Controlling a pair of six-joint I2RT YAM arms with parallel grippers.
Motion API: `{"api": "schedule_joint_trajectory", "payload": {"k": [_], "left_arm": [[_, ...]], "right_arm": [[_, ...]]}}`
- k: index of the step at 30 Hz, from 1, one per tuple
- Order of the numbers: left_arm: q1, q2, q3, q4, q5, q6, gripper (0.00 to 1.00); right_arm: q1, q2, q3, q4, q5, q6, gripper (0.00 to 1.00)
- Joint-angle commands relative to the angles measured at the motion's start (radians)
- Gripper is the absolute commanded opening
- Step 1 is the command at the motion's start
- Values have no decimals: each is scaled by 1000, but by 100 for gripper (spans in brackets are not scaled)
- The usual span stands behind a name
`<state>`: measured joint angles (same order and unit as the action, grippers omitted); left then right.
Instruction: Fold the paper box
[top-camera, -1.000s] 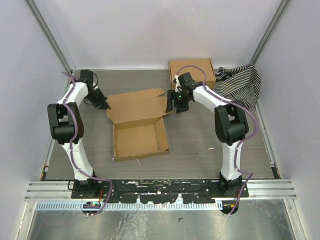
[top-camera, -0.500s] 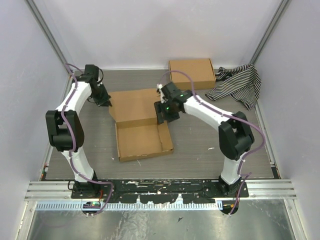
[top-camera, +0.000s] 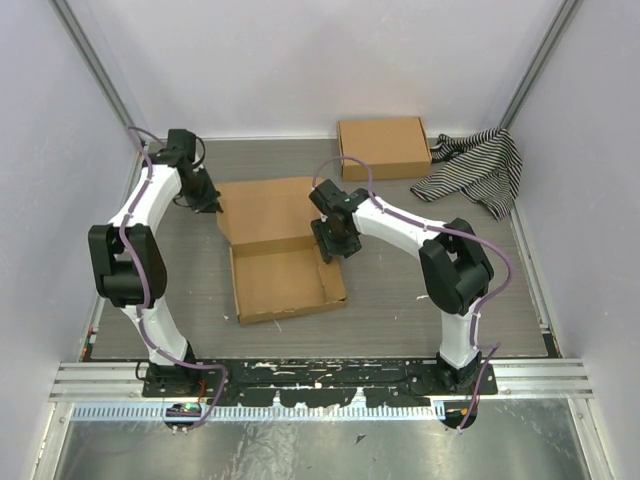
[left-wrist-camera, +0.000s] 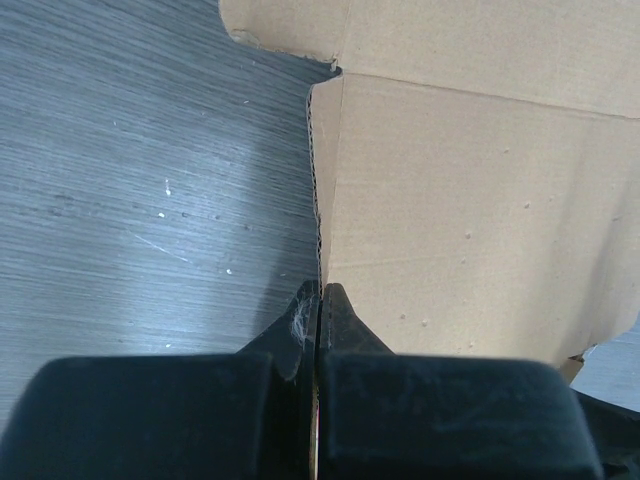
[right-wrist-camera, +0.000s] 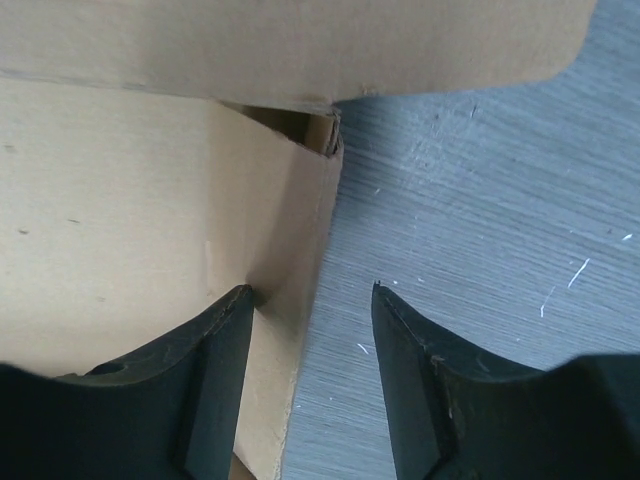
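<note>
The plain brown corrugated-cardboard paper box (top-camera: 285, 275) lies on the middle of the grey worktop (top-camera: 400, 300), shallow tray nearest the arm bases; the right jaws stand spread astride the tray's right wall. Farther back, the left jaws clench the flat lid panel's left edge.

Table (top-camera: 400, 290) open R of paper box (top-camera: 285, 270); formed box (top-camera: 384, 147), cloth (top-camera: 475, 170) crowd far-R corner.

left end effector (left-wrist-camera: 320, 292) pinched tight on the paper box (left-wrist-camera: 470, 200) edge, arm stretched far. right end effector (right-wrist-camera: 312, 295) pointing down, jaws apart, arm angled inward.
</note>
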<state>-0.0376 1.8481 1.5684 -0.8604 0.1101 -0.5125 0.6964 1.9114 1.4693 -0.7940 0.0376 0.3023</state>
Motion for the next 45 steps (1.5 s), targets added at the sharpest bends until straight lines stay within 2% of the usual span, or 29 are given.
{"api": "schedule_joint_trajectory", "payload": {"k": [1, 4, 6, 11, 13, 14, 18, 26, 34, 41, 45], "left_arm": [[-1, -52, -25, 13, 3, 3, 0], [-1, -54, -31, 15, 8, 0, 0], [-1, -57, -31, 14, 8, 0, 0], [-3, -74, -36, 8, 5, 1, 0], [-5, -85, -36, 3, -5, 4, 0], [-7, -89, -35, 0, -18, 7, 0], [-20, -107, -22, -32, -64, 25, 0], [-51, -139, -19, -43, -112, 51, 0], [-54, -141, 13, -55, -104, 49, 0], [-54, -145, 13, -51, -89, 46, 0], [-54, -143, 16, -61, -90, 46, 0]], "right_arm": [[9, -37, -42, 19, 4, 6, 55], [18, -23, -51, 34, -25, 8, 50], [27, -14, -47, 35, -16, 17, 43], [47, 21, -3, -26, 97, 92, 12], [63, 48, 18, -66, 166, 120, 3], [71, 63, 32, -89, 219, 135, 1], [107, 140, 54, -170, 313, 193, 1], [128, 203, 55, -175, 320, 222, 1], [129, 201, 46, -153, 244, 208, 2], [129, 192, 112, -160, 201, 202, 5], [129, 191, 97, -156, 215, 217, 21]]}}
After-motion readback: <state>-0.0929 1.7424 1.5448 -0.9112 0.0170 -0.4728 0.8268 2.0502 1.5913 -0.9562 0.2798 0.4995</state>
